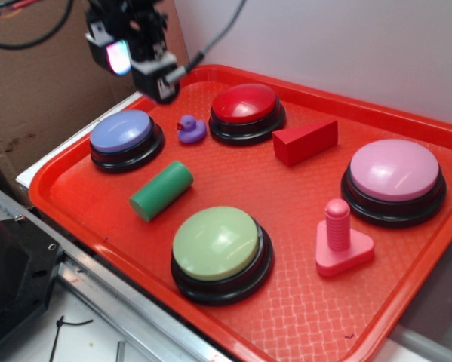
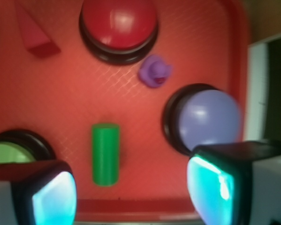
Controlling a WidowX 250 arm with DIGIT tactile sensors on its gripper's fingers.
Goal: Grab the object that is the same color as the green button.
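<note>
The object, a medium green cylinder [image 1: 161, 191] [image 2: 105, 153], lies on its side on the red tray [image 1: 286, 249], left of centre. The green button [image 1: 219, 249], pale lime dome on a black base, sits just in front of it near the tray's front edge; in the wrist view only its edge [image 2: 6, 152] shows at the left. My gripper [image 1: 139, 64] [image 2: 133, 194] hangs high above the tray's back-left corner, well apart from the cylinder. It is open, with nothing between its glowing pads [image 2: 209, 187].
Also on the tray: a lavender-blue button [image 1: 124, 139] [image 2: 207, 118], a red button [image 1: 245, 111] [image 2: 118, 26], a pink button [image 1: 394, 179], a purple duck [image 1: 190, 130] [image 2: 155, 70], a red wedge [image 1: 305, 141] [image 2: 35, 35], and a pink peg on a triangular base [image 1: 340, 240]. Cardboard stands behind at the left.
</note>
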